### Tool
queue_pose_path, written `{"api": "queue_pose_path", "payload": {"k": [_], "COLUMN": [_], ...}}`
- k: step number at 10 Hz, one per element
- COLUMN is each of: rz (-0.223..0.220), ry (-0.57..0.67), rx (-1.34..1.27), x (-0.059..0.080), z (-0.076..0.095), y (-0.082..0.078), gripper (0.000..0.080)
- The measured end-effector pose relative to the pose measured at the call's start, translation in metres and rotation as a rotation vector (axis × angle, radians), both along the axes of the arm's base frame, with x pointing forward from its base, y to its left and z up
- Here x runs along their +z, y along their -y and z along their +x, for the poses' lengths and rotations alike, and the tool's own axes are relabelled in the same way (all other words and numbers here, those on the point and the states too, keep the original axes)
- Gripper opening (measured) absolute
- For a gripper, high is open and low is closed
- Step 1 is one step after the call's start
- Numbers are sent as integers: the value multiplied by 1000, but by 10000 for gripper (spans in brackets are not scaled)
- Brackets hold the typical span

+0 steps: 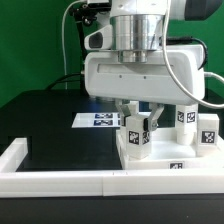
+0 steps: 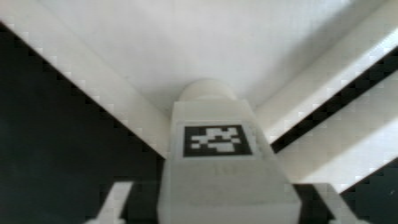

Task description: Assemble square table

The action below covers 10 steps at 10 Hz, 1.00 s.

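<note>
The white square tabletop [image 1: 165, 158] lies at the exterior view's right, against the white rim. My gripper [image 1: 138, 118] hangs over its left part, shut on a white tagged leg [image 1: 137, 133] that stands upright on or just above the slab. Two more tagged legs [image 1: 185, 117] [image 1: 207, 130] stand upright on the tabletop's far right part. In the wrist view the held leg [image 2: 217, 150] fills the middle between my gripper [image 2: 217, 210], with a finger [image 2: 118, 205] on each side, and the tabletop [image 2: 267, 50] lies beyond it. A fourth leg is not visible.
The marker board [image 1: 100, 120] lies on the black table just left of my gripper. The long white rim [image 1: 60, 180] borders the table along the front and left. Cables hang behind the arm at the back.
</note>
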State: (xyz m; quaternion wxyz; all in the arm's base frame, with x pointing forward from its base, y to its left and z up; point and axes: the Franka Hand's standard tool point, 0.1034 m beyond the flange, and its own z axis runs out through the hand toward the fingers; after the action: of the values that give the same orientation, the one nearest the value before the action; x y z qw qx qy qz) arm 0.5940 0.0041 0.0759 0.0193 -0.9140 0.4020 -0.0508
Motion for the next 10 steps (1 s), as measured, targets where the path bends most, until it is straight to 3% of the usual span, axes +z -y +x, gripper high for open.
{"api": "queue_pose_path", "payload": {"k": [4,7,8,9,10], "rz": [42,63,59,55,49], "ry": [-20,-18,-19,-20,-20], "rx": [-445,-572,-533,-484,-426], "x": [-1,-1,-1,-1,-2], "z": [-2,-2,-2,-2,-2], "y": [-5,-5,-6,-6,-7], "gripper": [291,291,402,402,581]}}
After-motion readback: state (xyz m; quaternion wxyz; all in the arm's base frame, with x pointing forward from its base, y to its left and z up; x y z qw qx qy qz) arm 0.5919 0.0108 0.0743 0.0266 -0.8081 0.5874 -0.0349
